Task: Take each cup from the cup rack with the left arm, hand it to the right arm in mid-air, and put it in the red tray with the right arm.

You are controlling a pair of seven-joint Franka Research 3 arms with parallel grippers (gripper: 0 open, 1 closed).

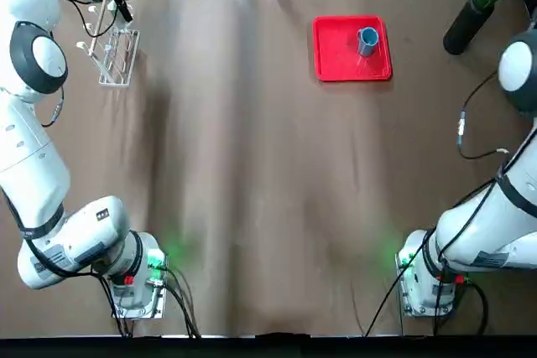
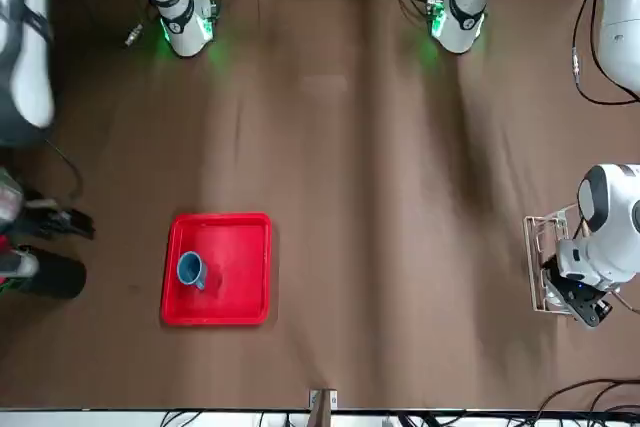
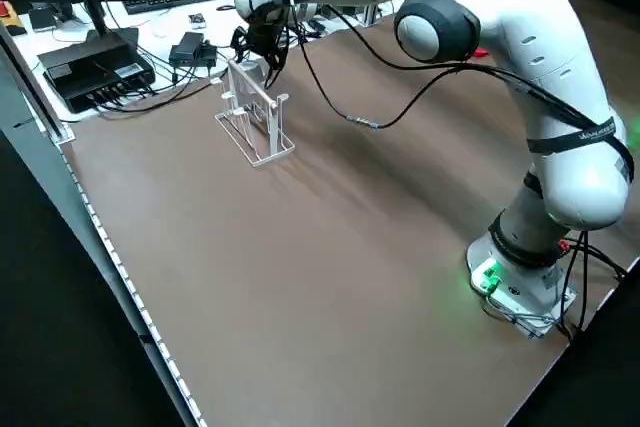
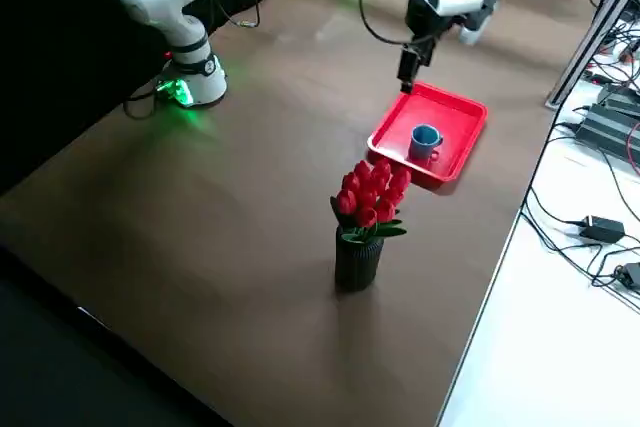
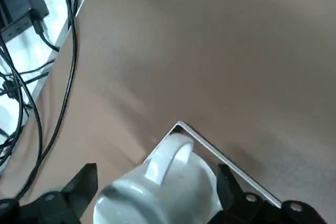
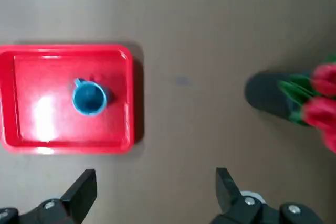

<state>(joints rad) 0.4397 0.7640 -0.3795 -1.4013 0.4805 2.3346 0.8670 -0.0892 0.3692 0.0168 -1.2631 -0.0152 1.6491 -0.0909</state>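
Reaching to the far left of the bench (image 1: 252, 165); holding the left tool (image 5: 157, 174) released at the cup rack (image 1: 132, 56), fingers spreading on either side of the white cup (image 5: 167, 200); seeing this cup clearly in the left wrist view, not making it out in the top view; hovering on the right with the right tool (image 6: 157, 174), released, near the red tray (image 6: 58, 72); finding the light blue cup (image 6: 89, 99) standing inside the tray.
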